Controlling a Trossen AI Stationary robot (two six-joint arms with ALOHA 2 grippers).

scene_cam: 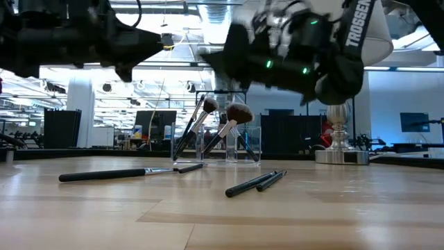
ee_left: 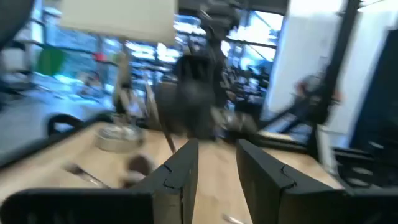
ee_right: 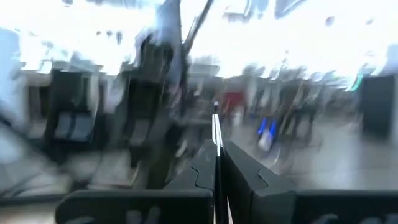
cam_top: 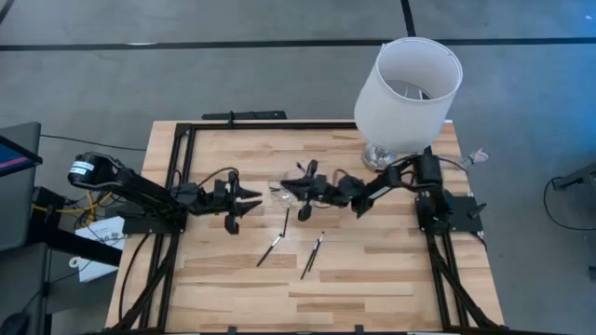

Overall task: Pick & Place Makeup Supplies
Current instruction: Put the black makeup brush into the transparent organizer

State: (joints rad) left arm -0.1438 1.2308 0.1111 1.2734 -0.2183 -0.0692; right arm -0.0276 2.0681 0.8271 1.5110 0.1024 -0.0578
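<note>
Right hand (ee_right: 217, 171) pinching thin brush (ee_right: 216, 134), shaft pointing forward

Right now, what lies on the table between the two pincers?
In the high view, a clear holder sits between the left pincer and the right pincer; the low view shows brushes standing in it.

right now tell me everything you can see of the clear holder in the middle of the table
The clear holder is a see-through, acrylic-looking organizer with upright compartments, standing on the wooden table near its middle, between the two arms. Two fluffy-headed brushes lean in it, bristles up, handles angled down and to the left in the low view. A long dark brush lies on the table with its tip close to the holder's base; whether they touch is unclear.
</note>
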